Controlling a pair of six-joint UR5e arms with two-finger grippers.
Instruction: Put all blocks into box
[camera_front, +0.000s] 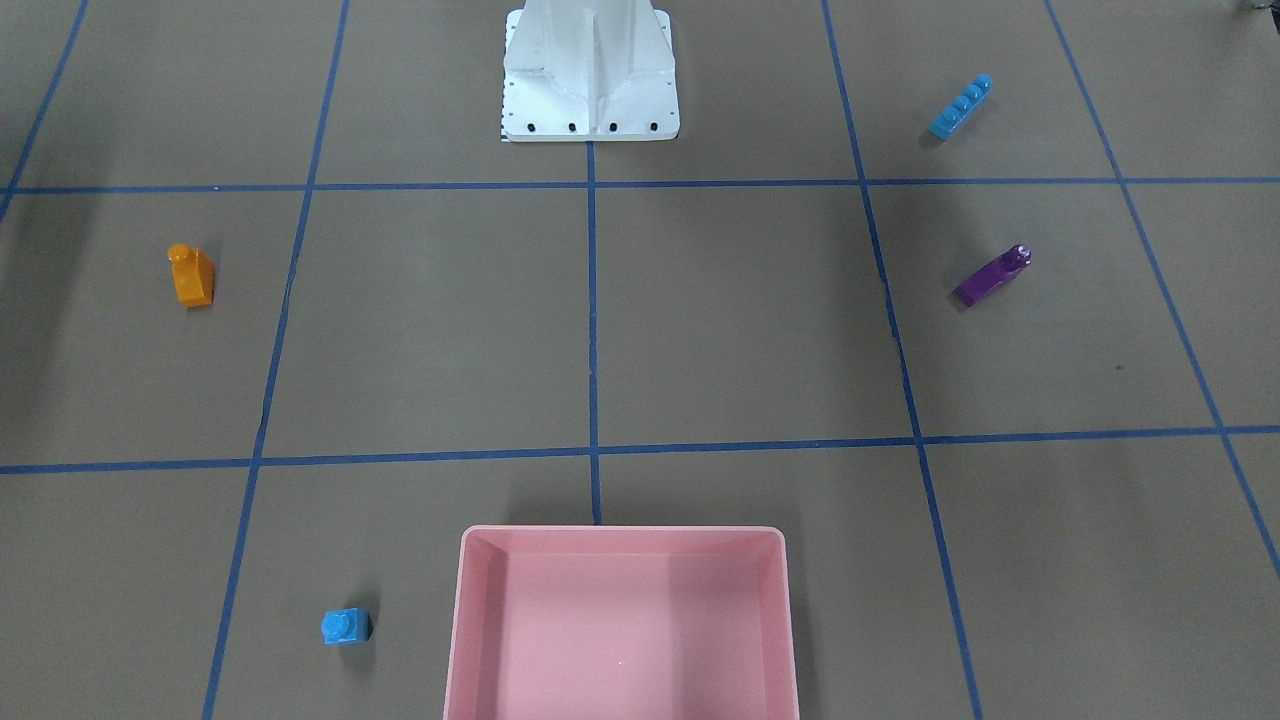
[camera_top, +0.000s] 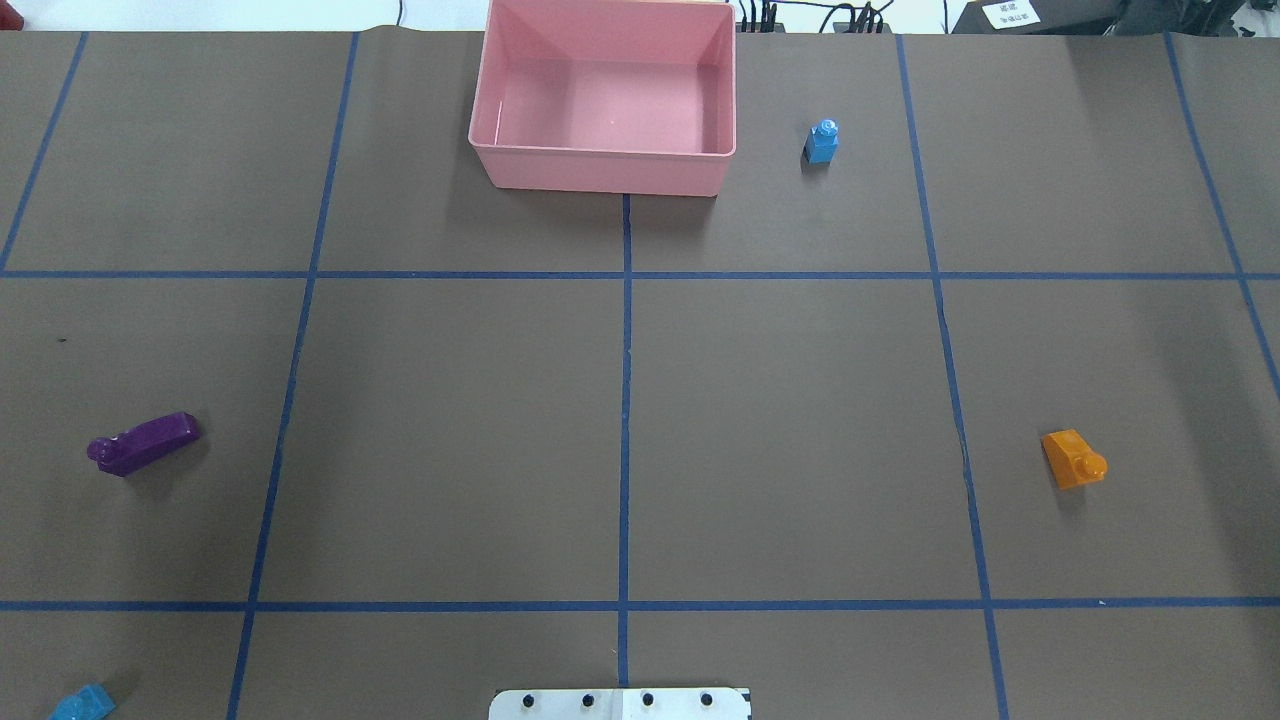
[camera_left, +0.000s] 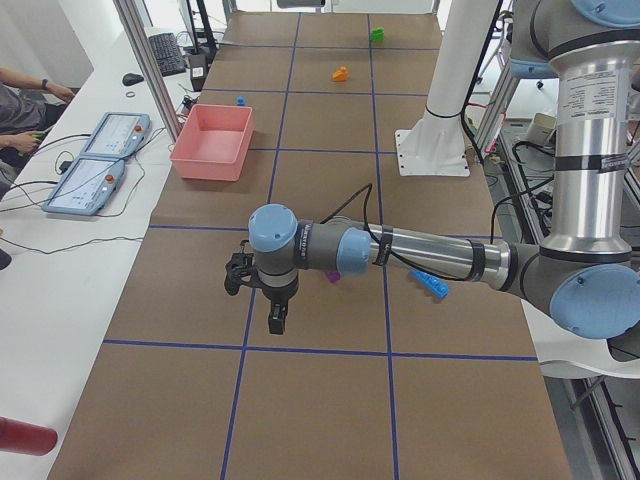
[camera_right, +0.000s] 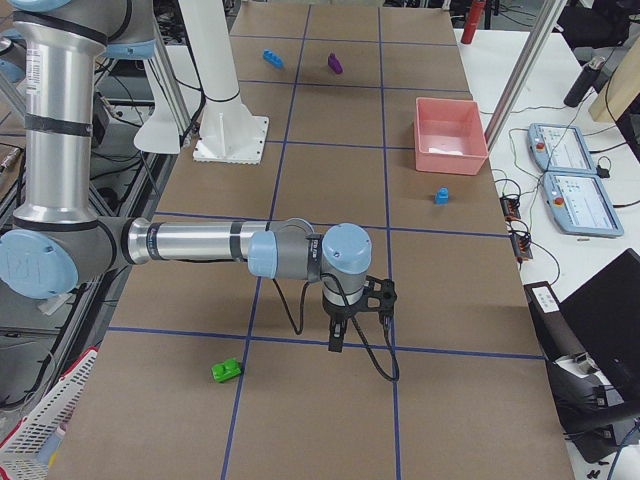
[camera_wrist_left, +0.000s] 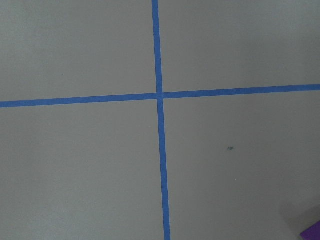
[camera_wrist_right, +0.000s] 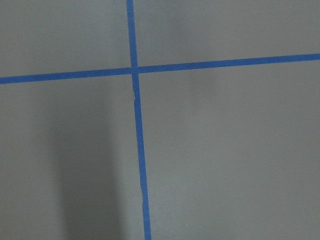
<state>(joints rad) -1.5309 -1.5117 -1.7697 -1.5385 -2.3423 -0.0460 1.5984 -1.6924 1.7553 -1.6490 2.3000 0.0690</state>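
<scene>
Brown paper gridded with blue tape (camera_top: 625, 400) covers the desk (camera_top: 450, 420). Its shallow light-pink plastic tray (camera_top: 600, 172) sits mid-edge, and studded plastic pieces lie scattered outside it: orange brick (camera_top: 1073, 459), small blue brick (camera_top: 822, 141), long blue brick (camera_front: 961, 106), purple brick (camera_top: 145, 442), green brick (camera_right: 227, 371). Whether the left gripper (camera_left: 274, 318) is spread or pressed together, I cannot tell; the right gripper (camera_right: 337, 340) is spread wide open.

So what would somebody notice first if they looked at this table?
Probably the big pink box, with nothing in it, at the far edge of the table from the robot. Then the bright little blocks scattered around: a small blue block beside the box, an orange block on the robot's right, a purple block on its left.
</scene>
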